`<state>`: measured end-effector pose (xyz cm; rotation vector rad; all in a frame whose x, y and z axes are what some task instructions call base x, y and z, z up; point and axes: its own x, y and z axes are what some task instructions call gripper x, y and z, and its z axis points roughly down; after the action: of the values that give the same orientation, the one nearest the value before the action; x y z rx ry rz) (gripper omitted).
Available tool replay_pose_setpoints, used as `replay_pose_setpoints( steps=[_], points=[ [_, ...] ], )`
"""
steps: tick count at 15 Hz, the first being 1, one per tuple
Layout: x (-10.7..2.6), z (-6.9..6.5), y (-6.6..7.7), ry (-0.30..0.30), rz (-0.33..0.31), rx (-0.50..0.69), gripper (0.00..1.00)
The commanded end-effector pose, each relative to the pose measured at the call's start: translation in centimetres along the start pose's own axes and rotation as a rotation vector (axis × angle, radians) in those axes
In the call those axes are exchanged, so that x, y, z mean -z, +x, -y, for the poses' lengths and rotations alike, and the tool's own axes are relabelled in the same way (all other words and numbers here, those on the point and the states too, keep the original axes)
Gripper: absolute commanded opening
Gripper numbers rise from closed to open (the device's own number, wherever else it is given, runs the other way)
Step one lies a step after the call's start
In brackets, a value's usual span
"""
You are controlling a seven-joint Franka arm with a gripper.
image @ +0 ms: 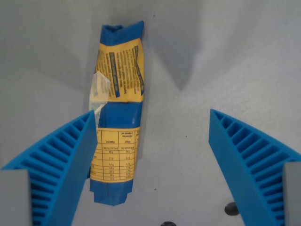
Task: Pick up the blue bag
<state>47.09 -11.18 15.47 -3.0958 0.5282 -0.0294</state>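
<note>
One blue bag (117, 117) is lying on the grey surface (225, 56), and it is the only packet showing. It is stretching lengthwise from about twelve o'clock down toward seven o'clock in the wrist view, with two yellow printed panels facing up and a small pale flap sticking out at its nine o'clock edge. Two dark round spots are sitting on the surface near six o'clock.

The pincer (153, 117) is hanging above the surface, pointing downward, with its two blue ribbed fingers (61, 160) spread wide apart and grasping nothing. The finger at eight o'clock is overlapping the bag's edge in the picture; whether it is touching cannot be told. The finger at four o'clock is standing well apart from the bag, over bare surface.
</note>
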Motion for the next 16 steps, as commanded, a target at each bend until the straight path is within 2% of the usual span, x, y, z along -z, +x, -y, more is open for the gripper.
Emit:
replay_pose_setpoints(
  steps=[1, 3, 4, 16],
  points=[
    [-1.7, 0.1, -0.3, 0.054, -0.116, -0.022, 1.00],
    [-2.7, 0.3, -0.2, 0.056, -0.108, -0.017, 1.00],
    [-3.3, 0.4, -0.6, 0.058, -0.102, -0.016, 0.00],
    [-3.3, 0.4, -0.6, 0.058, -0.102, -0.016, 0.00]
  ],
)
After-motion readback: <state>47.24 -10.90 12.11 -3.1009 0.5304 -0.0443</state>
